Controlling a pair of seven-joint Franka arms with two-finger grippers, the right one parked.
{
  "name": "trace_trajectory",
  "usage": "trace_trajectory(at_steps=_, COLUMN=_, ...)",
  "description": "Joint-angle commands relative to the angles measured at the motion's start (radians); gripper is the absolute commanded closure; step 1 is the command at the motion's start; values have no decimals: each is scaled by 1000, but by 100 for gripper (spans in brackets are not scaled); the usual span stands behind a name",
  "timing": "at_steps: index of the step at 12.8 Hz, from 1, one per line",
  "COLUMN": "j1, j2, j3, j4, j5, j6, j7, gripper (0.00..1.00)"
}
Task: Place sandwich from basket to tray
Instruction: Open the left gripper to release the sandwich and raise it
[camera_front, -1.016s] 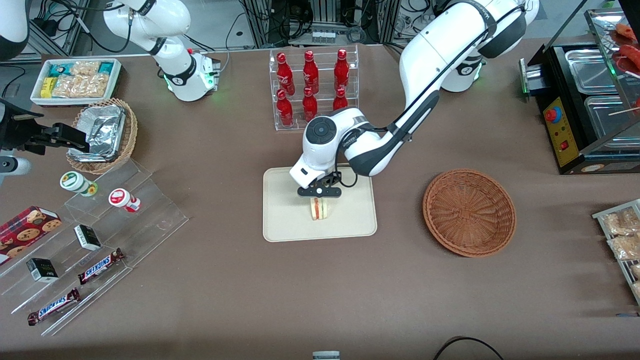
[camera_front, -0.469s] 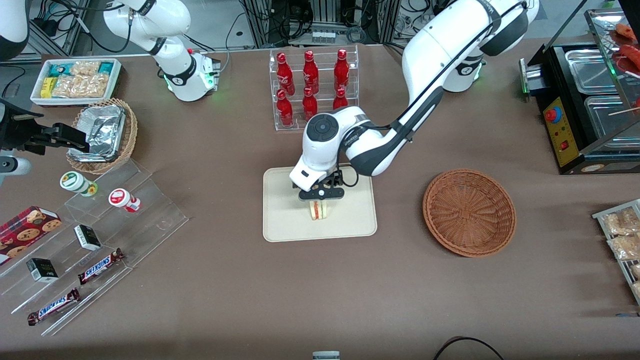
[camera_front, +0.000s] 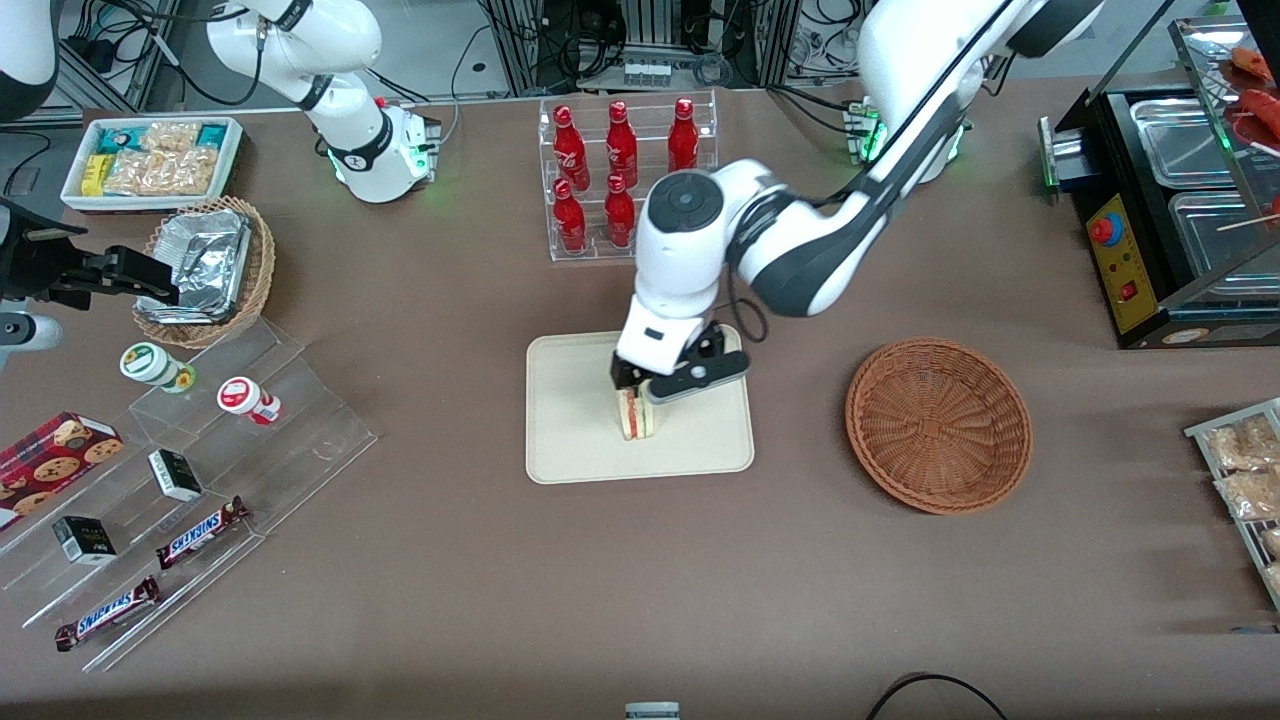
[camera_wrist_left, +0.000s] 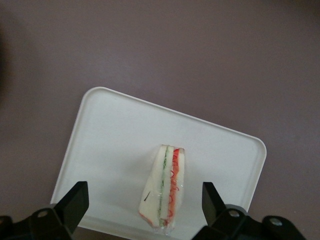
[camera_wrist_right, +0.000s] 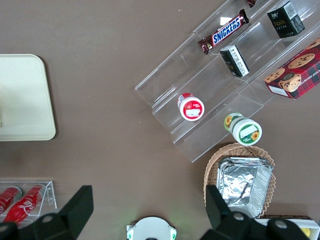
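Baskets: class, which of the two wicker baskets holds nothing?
The reddish-brown basket, toward the working arm's end; the tan basket holds foil containers. The open gripper hangs above the tray.

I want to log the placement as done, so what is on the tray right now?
The sandwich lies alone on the tray, resting on its surface. The gripper hangs above it, open, fingers apart from the wrap. In the front view the arm covers part of the tray. The basket holds nothing.

The gripper (camera_front: 668, 392) hid the sandwich's (camera_front: 638, 417) upper end in the front view; the arm covered the tray's (camera_front: 572, 430) rim above it.
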Motion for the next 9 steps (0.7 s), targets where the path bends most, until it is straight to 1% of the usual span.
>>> trace_trajectory(at_steps=1, j1=70, j2=-129, j3=2, j4=-33, j5=-67, j6=-122, j7=-7, gripper=0)
trace_trajectory(at_steps=2, j1=108, j2=-152, j3=-1, j4=-33, j5=-78, j6=-155, j7=15, gripper=0)
trace_trajectory(at_steps=4, j1=157, j2=-192, j3=1, j4=-33, j5=-113, j6=-221, j7=132, gripper=0)
trace_trajectory(at_steps=6, j1=231, j2=-231, j3=1, j4=-35, j5=-141, j6=-279, j7=235, gripper=0)
trace_trajectory(at_steps=9, j1=320, j2=-295, j3=1, j4=-35, j5=-222, j6=-357, j7=416, gripper=0)
